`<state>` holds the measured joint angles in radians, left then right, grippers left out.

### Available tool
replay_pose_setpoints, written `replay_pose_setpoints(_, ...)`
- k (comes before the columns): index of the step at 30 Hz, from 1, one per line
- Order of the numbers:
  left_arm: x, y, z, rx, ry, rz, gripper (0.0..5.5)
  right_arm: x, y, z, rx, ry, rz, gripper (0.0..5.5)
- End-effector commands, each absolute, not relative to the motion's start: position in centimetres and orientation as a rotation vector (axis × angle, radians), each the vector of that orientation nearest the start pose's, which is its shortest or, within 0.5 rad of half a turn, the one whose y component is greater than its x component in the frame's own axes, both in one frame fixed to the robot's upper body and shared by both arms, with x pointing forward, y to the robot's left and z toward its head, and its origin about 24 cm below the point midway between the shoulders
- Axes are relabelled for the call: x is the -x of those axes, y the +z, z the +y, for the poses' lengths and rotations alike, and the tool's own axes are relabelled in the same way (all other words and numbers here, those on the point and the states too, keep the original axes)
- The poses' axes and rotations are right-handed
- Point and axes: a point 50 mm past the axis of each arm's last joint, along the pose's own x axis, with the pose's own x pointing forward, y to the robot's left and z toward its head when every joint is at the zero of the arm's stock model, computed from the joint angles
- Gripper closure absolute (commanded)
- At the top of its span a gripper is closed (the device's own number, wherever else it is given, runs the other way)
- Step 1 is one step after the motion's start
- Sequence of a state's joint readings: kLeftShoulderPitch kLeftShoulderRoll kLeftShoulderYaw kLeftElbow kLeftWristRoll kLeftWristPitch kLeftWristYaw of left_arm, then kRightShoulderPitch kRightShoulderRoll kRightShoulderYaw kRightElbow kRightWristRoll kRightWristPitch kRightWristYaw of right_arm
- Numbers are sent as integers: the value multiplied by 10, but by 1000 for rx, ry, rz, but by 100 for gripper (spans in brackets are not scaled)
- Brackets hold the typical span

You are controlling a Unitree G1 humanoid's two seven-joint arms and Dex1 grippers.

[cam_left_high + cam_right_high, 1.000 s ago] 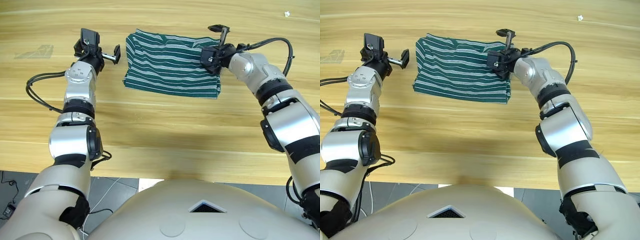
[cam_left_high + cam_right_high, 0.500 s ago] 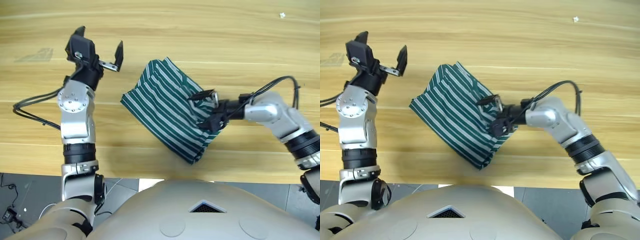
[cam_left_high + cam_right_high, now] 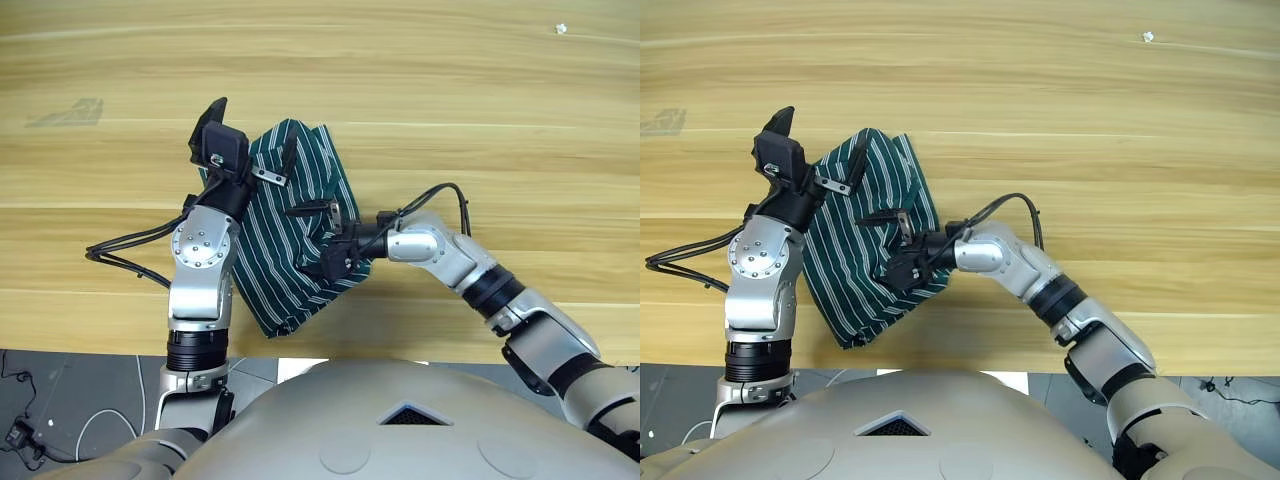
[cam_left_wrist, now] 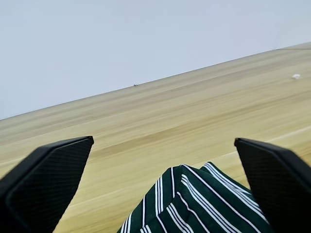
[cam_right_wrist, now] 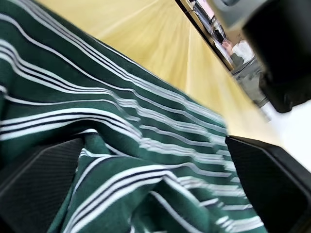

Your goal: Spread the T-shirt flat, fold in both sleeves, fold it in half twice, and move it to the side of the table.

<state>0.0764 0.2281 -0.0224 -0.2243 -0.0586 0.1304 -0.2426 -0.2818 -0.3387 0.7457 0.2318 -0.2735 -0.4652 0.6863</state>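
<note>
Light wood-plank desk (image 3: 450, 100) w/ a faded grey mark (image 3: 75, 108) toward far L and a tiny white scrap (image 3: 560, 29) far R, grey tiled floor (image 3: 70, 385) below its near edge w/ black cables (image 3: 22, 430), plain pale wall (image 4: 121, 39) behind.

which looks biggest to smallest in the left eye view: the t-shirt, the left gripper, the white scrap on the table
1. T-shirt, clearly largest.
2. left gripper; probably nearer the camera, so it may look oversized.
3. white scrap, a tiny speck.
</note>
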Motion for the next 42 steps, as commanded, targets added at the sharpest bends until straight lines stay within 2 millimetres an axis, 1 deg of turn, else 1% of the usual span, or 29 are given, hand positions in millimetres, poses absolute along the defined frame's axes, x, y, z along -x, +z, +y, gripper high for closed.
replay_pose_setpoints(1,-234,60,174,-173,-244,37,14,-188,24,-78,667,1528,7,10)
replay_pose_setpoints(3,-232,59,175,-171,-233,40,14,-170,26,-100,623,1508,110,10)
replay_pose_setpoints(4,-232,59,175,-171,-230,42,14,-160,26,-107,601,1512,158,10)
replay_pose_setpoints(6,-231,58,174,-170,-228,44,14,-148,33,-109,496,1486,191,10)
replay_pose_setpoints(8,-231,57,173,-164,-229,48,14,-160,55,-100,336,1364,86,10)
replay_pose_setpoints(9,-230,55,172,-162,-229,52,14,-174,72,-97,242,1274,-6,10)
replay_pose_setpoints(10,-230,54,170,-162,-232,56,14,-188,88,-97,119,1172,-81,10)
replay_pose_setpoints(11,-229,53,170,-163,-235,59,14,-198,103,-99,3,1097,-142,10)
replay_pose_setpoints(12,-229,52,169,-164,-237,60,14,-204,112,-103,-94,1043,-168,10)
replay_pose_setpoints(13,-228,52,170,-164,-237,61,14,-207,118,-109,-192,1013,-165,10)
replay_pose_setpoints(15,-226,52,172,-165,-231,65,14,-205,120,-122,-319,987,-114,10)
replay_pose_setpoints(16,-225,52,173,-166,-228,68,14,-203,120,-129,-356,978,-88,10)
replay_pose_setpoints(17,-224,50,173,-168,-226,76,14,-203,118,-139,-372,945,-48,10)
replay_pose_setpoints(19,-221,47,173,-187,-231,89,14,-202,113,-157,-323,898,19,10)
replay_pose_setpoints(20,-220,46,173,-208,-234,94,14,-201,108,-167,-213,885,61,10)
replay_pose_setpoints(21,-219,47,175,-246,-231,94,14,-200,101,-181,-58,881,123,10)
replay_pose_setpoints(22,-217,47,177,-276,-226,94,14,-199,98,-192,45,878,169,10)
replay_pose_setpoints(23,-217,49,182,-304,-211,92,14,-197,97,-201,100,880,208,10)
replay_pose_setpoints(25,-216,51,188,-326,-188,88,14,-192,95,-206,105,901,263,10)
replay_pose_setpoints(27,-214,51,189,-331,-180,90,14,-179,85,-203,17,944,343,10)
replay_pose_setpoints(29,-211,46,185,-345,-196,100,14,-166,75,-197,-89,971,405,10)
replay_pose_setpoints(32,-207,38,178,-400,-234,119,14,-157,59,-191,-108,974,463,10)
replay_pose_setpoints(34,-205,34,175,-469,-254,124,14,-160,52,-186,-49,981,461,10)
replay_pose_setpoints(36,-204,31,173,-524,-268,118,14,-169,47,-176,27,988,419,10)
replay_pose_setpoints(40,-206,31,169,-543,-288,101,14,-194,42,-162,169,968,328,10)
replay_pose_setpoints(42,-206,31,170,-548,-286,99,14,-195,36,-159,230,977,335,10)
